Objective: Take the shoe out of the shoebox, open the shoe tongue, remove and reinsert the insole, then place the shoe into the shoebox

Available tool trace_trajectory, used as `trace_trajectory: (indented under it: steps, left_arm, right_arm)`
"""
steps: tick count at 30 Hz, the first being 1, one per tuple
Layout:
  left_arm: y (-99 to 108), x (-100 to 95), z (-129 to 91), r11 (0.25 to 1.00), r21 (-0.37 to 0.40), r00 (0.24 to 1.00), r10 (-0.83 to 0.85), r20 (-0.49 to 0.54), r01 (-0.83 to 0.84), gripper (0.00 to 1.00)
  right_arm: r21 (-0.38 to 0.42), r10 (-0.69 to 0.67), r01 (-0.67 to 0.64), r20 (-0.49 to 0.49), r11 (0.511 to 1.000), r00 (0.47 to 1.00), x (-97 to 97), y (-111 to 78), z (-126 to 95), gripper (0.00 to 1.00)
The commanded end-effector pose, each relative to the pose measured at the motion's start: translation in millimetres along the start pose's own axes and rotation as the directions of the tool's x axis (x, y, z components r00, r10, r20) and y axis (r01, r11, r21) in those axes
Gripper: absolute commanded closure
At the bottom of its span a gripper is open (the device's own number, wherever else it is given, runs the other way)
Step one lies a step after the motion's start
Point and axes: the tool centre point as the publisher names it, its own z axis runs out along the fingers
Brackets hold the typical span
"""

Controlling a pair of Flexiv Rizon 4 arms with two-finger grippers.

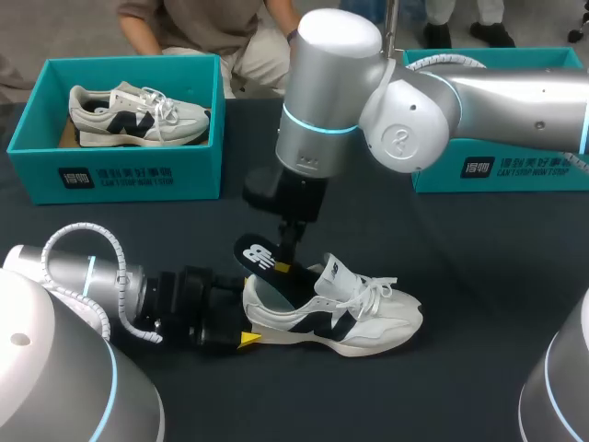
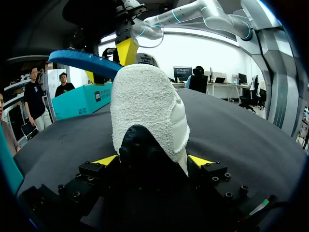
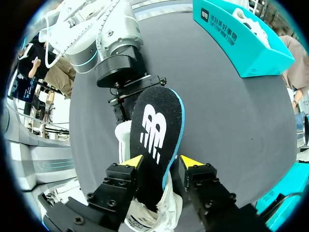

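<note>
- the right gripper (image 3: pixel 161 162) is open around the black insole (image 3: pixel 154 130), which stands half out of the shoe (image 1: pixel 340 318). if pinched only by its edges, it could bow and slip free.
- the left gripper (image 2: pixel 153 162) clamps the shoe's heel on the table (image 1: pixel 479 304). if that hold is weak, the shoe could lift or swing with the insole.
- the insole's hidden toe end may snag inside and fold.
- the shoebox (image 1: pixel 138 170), holding another shoe (image 1: pixel 138 115), stands well apart.
</note>
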Motion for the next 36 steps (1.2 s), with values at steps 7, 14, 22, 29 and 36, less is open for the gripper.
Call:
trace_trajectory:
  steps: [7,14,22,29,36]
  left_arm:
    - [3.0,0.8,2.6,1.000,-0.003,1.000,0.000,0.002,0.000,1.00]
    - [3.0,0.8,2.6,1.000,-0.003,1.000,0.000,0.002,0.000,1.00]
    - [3.0,0.8,2.6,1.000,-0.003,1.000,0.000,0.002,0.000,1.00]
    - [3.0,0.8,2.6,1.000,-0.003,1.000,0.000,0.002,0.000,1.00]
    - [3.0,0.8,2.6,1.000,-0.003,1.000,0.000,0.002,0.000,1.00]
  right_arm:
    - [-0.051,-0.021,0.016,-0.088,0.999,0.996,-0.9,-16.0,1.7,0.51]
    - [-0.072,-0.035,0.026,-0.120,0.997,0.992,2.1,-13.8,9.5,0.51]
    - [-0.080,-0.039,0.028,-0.139,0.996,0.990,1.3,-10.1,15.7,0.49]
    - [-0.092,-0.038,0.025,-0.142,0.995,0.989,1.4,-10.3,16.9,1.00]
    - [-0.100,-0.041,0.028,-0.130,0.995,0.991,1.7,-9.8,11.1,1.00]
